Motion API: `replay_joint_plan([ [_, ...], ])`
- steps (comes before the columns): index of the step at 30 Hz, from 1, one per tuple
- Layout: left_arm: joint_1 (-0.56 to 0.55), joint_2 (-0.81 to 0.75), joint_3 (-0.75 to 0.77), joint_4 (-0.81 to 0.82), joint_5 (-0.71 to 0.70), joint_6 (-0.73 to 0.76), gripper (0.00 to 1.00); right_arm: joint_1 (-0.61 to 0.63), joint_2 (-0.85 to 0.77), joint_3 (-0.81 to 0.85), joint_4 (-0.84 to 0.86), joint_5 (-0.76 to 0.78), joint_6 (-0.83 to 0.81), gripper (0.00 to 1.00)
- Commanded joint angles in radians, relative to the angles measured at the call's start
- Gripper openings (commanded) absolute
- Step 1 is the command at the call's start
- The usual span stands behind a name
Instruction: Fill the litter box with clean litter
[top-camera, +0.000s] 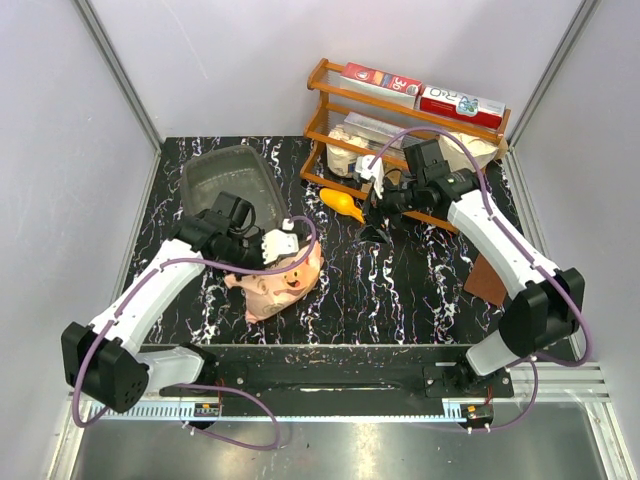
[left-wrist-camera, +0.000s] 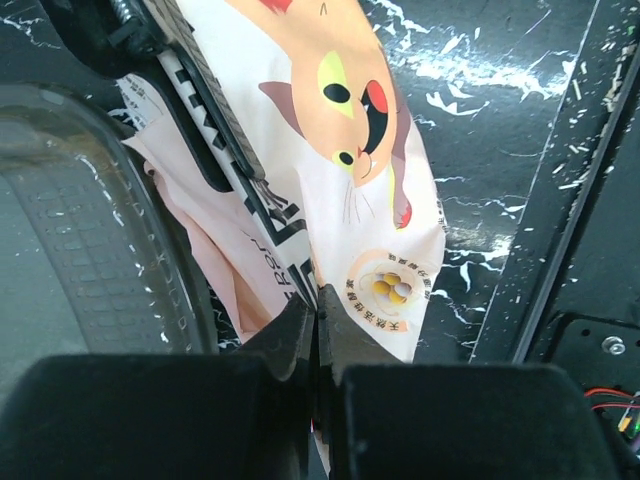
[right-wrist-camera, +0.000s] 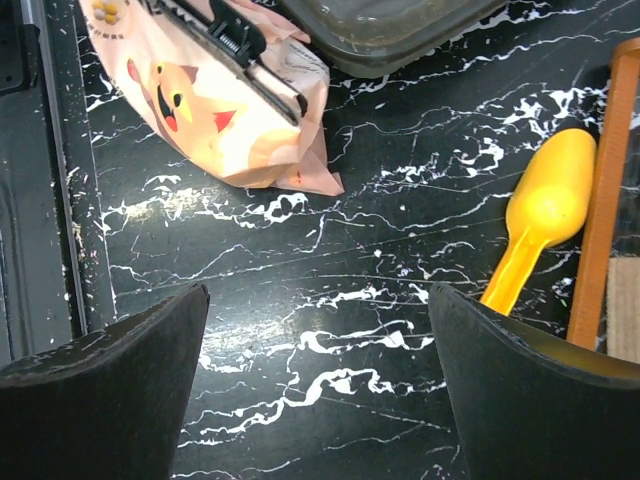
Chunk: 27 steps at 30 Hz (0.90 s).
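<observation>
left fingers (left-wrist-camera: 300, 335) were pinched shut on an edge of the pink litter bag (left-wrist-camera: 340, 150), probably to undo its black clip, with the litter box (top-camera: 225, 175) just beside it on the table; right fingers (right-wrist-camera: 150, 360) hung wide open, empty, near the yellow scoop (right-wrist-camera: 545, 205)

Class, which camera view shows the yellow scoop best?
The right wrist view: the yellow scoop appears large and close, with its bowl and handle clear. The top view shows it small, beside the shelf. The left wrist view misses it.
</observation>
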Motion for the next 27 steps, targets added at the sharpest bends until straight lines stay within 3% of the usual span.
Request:
replay_joint_plan([
  [1,0.061,-0.025,0.108,0.116,0.041,0.103,0.0,0.017,0.018,-0.014,0.093,-0.065,-0.011,0.96],
  [6,0.112,-0.023,0.111,0.133,0.11,0.137,0.0,0.037,0.064,0.035,0.101,-0.054,-0.078,0.96],
  [10,0.113,-0.041,0.041,0.227,0.15,0.008,0.01,0.049,0.146,0.113,0.094,-0.088,-0.072,0.95],
  [11,0.113,-0.047,0.034,0.231,0.142,-0.024,0.27,0.061,0.157,0.142,0.084,-0.091,-0.081,0.94],
  [14,0.151,-0.099,0.007,0.273,0.12,-0.156,0.59,0.106,0.199,0.185,0.055,-0.097,-0.138,0.94],
  [18,0.233,-0.161,-0.007,0.316,0.044,-0.477,0.84,0.152,0.275,0.227,0.057,-0.114,-0.155,0.94],
  [21,0.314,-0.187,-0.018,0.291,0.047,-0.662,0.91,0.184,0.331,0.28,0.066,-0.135,-0.131,0.92],
  [27,0.429,-0.238,-0.088,0.336,0.129,-0.874,0.91,0.219,0.41,0.357,0.077,-0.171,-0.1,0.88],
])
